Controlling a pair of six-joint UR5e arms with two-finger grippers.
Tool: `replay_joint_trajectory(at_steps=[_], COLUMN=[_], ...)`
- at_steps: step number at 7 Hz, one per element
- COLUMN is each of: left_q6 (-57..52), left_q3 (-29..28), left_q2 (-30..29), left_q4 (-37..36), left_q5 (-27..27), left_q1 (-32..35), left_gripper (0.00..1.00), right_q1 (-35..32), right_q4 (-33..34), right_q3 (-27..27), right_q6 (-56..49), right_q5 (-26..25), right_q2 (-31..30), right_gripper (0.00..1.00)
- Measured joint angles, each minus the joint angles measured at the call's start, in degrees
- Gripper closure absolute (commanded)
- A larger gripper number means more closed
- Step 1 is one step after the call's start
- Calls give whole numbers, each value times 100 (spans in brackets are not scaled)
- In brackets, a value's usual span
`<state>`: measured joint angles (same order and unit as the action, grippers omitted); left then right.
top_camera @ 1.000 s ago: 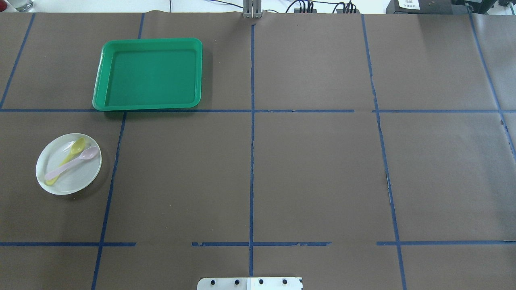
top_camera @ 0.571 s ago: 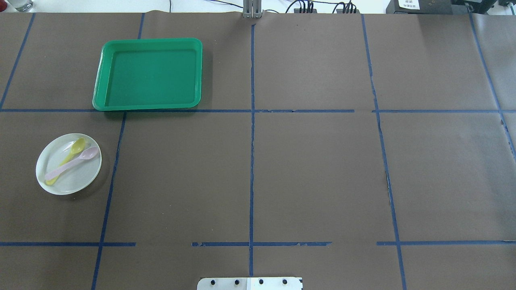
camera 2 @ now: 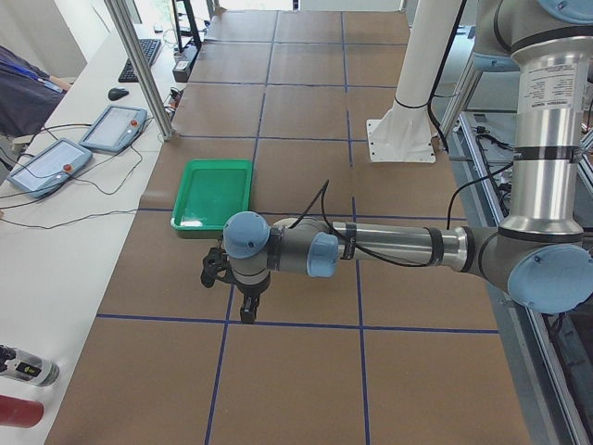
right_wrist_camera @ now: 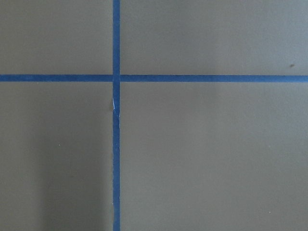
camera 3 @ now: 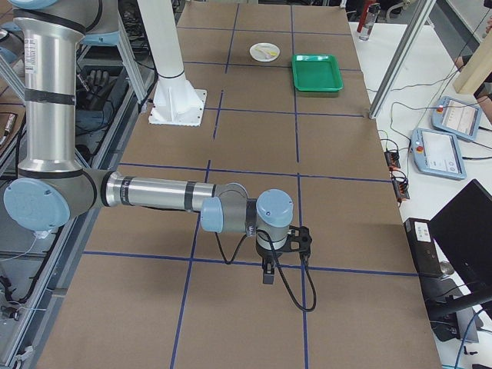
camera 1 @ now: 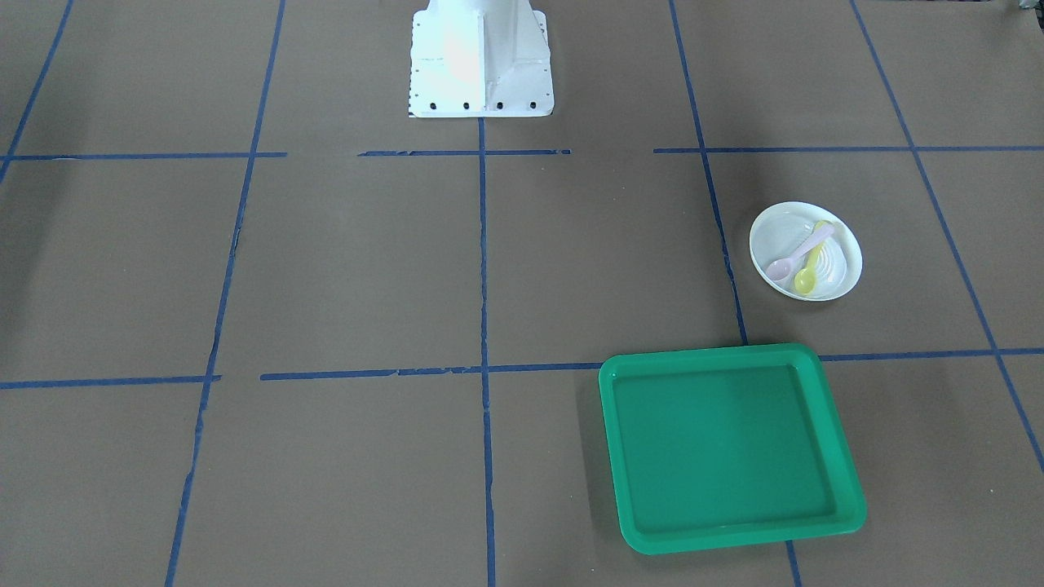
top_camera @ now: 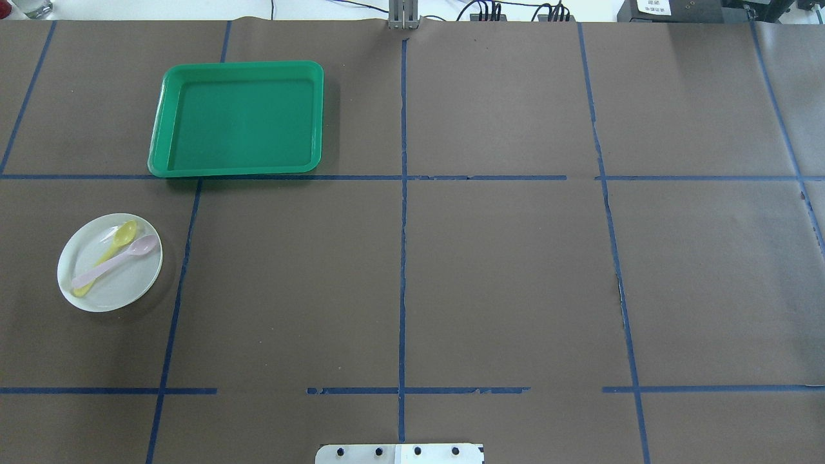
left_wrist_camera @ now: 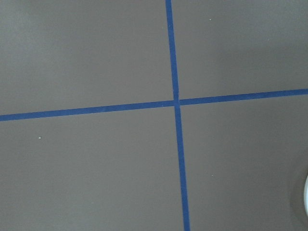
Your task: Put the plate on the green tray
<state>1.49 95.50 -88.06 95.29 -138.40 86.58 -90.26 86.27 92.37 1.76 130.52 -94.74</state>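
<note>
The small white plate (top_camera: pixel 126 291) lies on the brown table at the left, with a yellow spoon (top_camera: pixel 120 237) and a pink spoon (top_camera: pixel 143 245) on it. It also shows in the front-facing view (camera 1: pixel 842 262) and far off in the exterior right view (camera 3: pixel 257 51). The green tray (top_camera: pixel 238 119) lies empty beyond the plate, also seen in the front-facing view (camera 1: pixel 726 444) and the exterior left view (camera 2: pixel 215 190). My left gripper (camera 2: pixel 246 313) hangs above the table near the tray's near end; I cannot tell if it is open. My right gripper (camera 3: pixel 267 275) hangs far from both; I cannot tell its state either.
Blue tape lines (top_camera: pixel 403 258) cross the brown table cover. The robot's white base (camera 1: pixel 479 57) stands at the table's edge. Teach pendants (camera 2: pixel 113 125) and cables lie on the white bench beyond the tray. A thin white sliver (left_wrist_camera: pixel 306 192) shows at the left wrist view's right edge.
</note>
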Motion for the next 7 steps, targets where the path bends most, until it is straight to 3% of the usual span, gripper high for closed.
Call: replay_joint_trajectory(at_steps=[2,4,7], left_q6=[1621,2848,3475], left_q3=[54,-161,-744], left_q2=[9,16,-68], left_q4=[1158,2322,3311], left_q5=[-16,510,902], left_q1=[-976,-1855,-2601], left_gripper=[0,0,0], right_q1=[0,0,0], right_q4=[3,4,4], right_q3=[0,0,0], right_q6=[0,0,0], right_q5=[0,0,0], right_q2=[0,0,0], right_gripper=[0,0,0])
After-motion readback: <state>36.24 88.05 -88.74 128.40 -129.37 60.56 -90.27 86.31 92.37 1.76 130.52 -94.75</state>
